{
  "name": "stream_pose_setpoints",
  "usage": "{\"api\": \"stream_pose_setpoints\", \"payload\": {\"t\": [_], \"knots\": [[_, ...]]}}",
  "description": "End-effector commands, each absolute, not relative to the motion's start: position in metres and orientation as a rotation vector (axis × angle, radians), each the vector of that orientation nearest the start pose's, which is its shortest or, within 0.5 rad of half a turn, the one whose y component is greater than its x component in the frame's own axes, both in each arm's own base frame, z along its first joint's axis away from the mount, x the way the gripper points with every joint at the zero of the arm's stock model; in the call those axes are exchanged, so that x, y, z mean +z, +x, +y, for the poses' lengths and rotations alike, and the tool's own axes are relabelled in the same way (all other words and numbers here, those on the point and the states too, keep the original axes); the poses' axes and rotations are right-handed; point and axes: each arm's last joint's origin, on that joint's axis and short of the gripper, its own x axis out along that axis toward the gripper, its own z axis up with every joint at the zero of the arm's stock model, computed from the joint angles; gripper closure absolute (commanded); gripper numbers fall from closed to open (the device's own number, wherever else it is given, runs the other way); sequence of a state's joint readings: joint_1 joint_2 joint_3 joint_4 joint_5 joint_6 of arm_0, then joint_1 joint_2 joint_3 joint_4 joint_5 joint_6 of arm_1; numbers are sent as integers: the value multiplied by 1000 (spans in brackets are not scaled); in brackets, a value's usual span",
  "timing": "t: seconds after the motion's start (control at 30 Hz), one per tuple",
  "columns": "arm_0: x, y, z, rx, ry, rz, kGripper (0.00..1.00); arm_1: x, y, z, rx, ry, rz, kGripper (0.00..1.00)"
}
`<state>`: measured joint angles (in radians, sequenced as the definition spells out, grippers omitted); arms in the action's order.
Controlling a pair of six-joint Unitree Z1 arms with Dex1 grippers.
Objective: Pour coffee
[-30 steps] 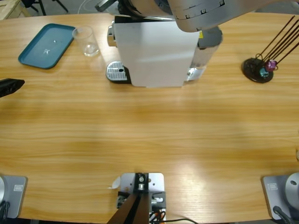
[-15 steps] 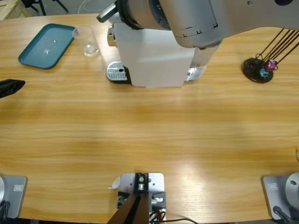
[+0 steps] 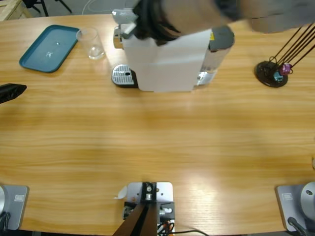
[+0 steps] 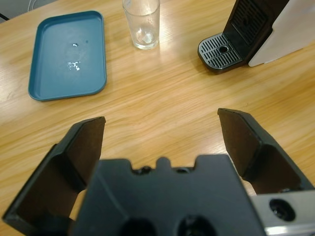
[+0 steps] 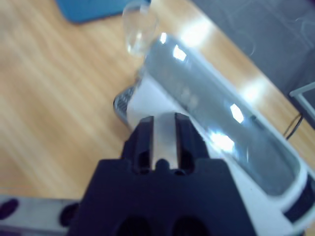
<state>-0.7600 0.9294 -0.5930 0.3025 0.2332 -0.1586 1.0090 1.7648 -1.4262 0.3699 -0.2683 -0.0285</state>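
The white coffee machine [image 3: 167, 64] stands at the table's far middle, its drip tray [image 3: 123, 76] on the left side. A clear glass [image 3: 91, 43] stands left of it, upright, beside the teal tray. The coffee is out of view. My left gripper [image 3: 10, 92] rests at the table's left edge; in the left wrist view it [image 4: 162, 120] is open and holds nothing, facing the glass [image 4: 141, 24] and drip tray [image 4: 221, 49]. My right arm [image 3: 221, 12] sweeps blurred over the machine. My right gripper [image 5: 165, 123] hovers over the machine's shiny top [image 5: 206, 118], jaws close together.
A teal tray [image 3: 47, 49] lies at the far left corner with a few specks on it [image 4: 69, 54]. A black stand with thin rods [image 3: 273, 73] sits at the far right. Bare wood fills the table's near half.
The right gripper has moved slightly right and nearer over the top of the coffee machine and now shows blurred. The left gripper, glass and tray have not moved.
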Motion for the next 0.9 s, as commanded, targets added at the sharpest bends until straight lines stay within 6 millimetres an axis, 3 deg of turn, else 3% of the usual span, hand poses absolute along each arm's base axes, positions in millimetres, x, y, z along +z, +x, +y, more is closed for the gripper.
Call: {"api": "stream_pose_setpoints", "payload": {"t": [0.03, 0.13, 0.3, 0.43, 0.73, 0.9], "knots": [[279, 88, -69, -461, 192, 640, 3, 388, 160, 221, 741, -488, 605, 0], [276, 89, -69, -461, 192, 635, 4, 387, 139, 188, 733, -494, 617, 8], [270, 92, -72, -460, 197, 642, 13, 377, 119, 150, 684, -505, 691, 0], [267, 110, -89, -460, 217, 648, 8, 369, 110, 127, 641, -462, 705, 0], [247, 159, -132, -427, 314, 595, 23, 333, 100, 114, 636, -419, 716, 0], [241, 185, -132, -279, 153, 558, 23, 320, 97, 109, 625, -429, 719, 0]]}}
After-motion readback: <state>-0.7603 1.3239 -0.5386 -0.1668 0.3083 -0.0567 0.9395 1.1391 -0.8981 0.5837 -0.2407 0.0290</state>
